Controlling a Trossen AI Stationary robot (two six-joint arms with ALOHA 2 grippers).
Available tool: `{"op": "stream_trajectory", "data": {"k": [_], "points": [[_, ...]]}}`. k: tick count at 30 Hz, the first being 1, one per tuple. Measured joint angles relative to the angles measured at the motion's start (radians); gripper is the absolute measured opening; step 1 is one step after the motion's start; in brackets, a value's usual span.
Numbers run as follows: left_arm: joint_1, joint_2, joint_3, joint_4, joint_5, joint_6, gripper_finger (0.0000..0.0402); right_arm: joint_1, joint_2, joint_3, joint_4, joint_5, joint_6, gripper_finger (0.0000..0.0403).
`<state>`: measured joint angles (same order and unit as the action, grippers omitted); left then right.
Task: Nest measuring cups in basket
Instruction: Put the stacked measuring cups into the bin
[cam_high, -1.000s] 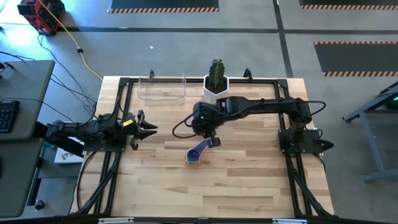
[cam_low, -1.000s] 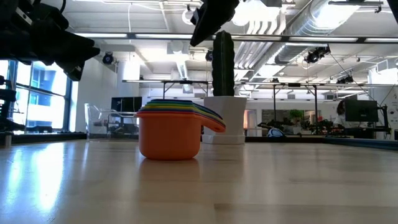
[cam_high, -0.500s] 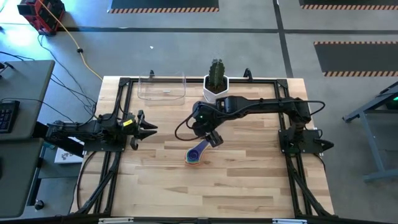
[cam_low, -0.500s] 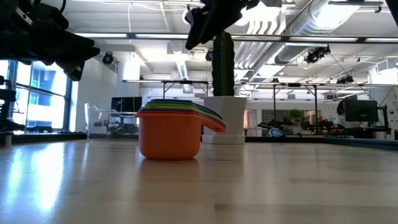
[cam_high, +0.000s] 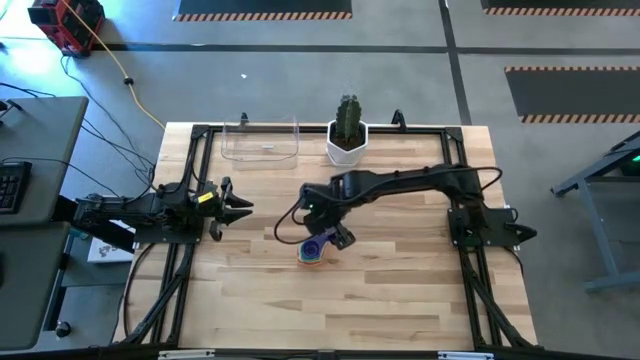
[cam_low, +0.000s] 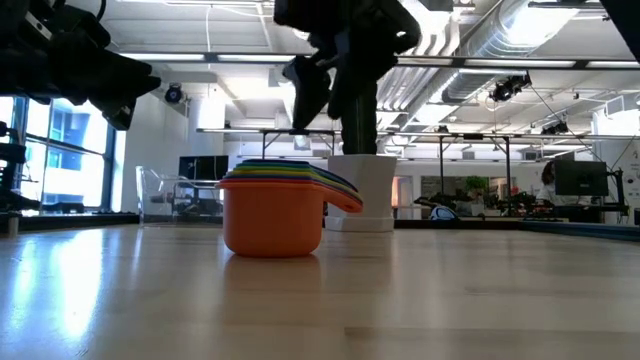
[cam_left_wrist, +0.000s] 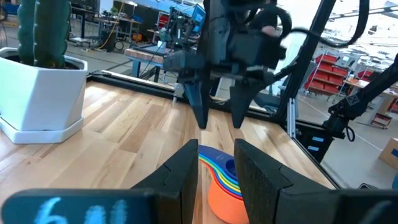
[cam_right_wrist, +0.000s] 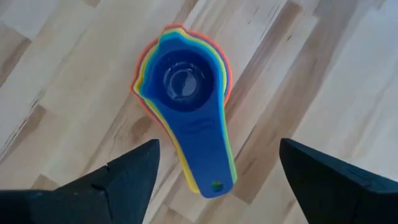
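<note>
Nested measuring cups (cam_high: 313, 250) overhung by the right gripper (cam_high: 322, 237) — fingers spread, nothing grasped.
Cactus pot (cam_high: 347, 140) and basket (cam_high: 261, 141) stand behind; left gripper (cam_high: 238, 205) parked aside, fingers parted.

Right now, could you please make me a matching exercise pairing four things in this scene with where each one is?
Things:
1. stack of nested measuring cups
2. clear basket
3. right gripper
4. left gripper

Places:
A. open, directly above the stack
B. at the table's left edge, away from the cups
C. on the bare wood near the table's middle
D. at the far edge, beside the cactus pot

Pairs: 1-C, 2-D, 3-A, 4-B
</note>
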<state>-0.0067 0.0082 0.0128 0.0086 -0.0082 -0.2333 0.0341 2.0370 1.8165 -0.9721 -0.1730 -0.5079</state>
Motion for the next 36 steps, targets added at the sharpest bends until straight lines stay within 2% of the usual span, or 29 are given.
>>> {"op": "stream_trajectory", "data": {"k": [26, 36], "points": [[0.000, 0.000, 0.000, 0.000, -0.003, 0.000, 0.0094, 0.022, 0.129, 0.001, -0.029, 0.016, 0.011, 0.0323], [0.000, 0.000, 0.000, 0.000, -0.004, 0.000, 0.0094, 0.024, 0.171, 0.001, -0.036, 0.053, 0.014, 0.0323]]}}
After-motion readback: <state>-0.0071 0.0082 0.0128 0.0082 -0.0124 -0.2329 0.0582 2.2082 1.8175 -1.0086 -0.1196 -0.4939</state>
